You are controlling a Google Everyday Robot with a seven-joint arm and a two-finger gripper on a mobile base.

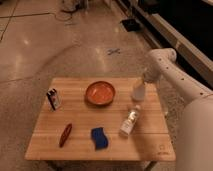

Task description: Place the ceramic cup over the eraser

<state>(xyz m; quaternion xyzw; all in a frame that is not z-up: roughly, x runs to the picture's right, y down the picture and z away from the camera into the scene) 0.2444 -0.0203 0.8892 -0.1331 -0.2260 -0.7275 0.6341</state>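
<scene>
The white ceramic cup (138,92) stands on the right side of the wooden table (80,150), to the right of the orange bowl. My gripper (143,80) is at the cup's top, right against it, at the end of the white arm that comes in from the right. The eraser (53,98), a small dark block with a white face, stands near the table's left edge, far from the cup and the gripper.
An orange bowl (100,92) sits at the table's middle back. A clear plastic bottle (130,121) lies in front of the cup. A blue sponge (99,137) and a slim red object (65,135) lie near the front edge.
</scene>
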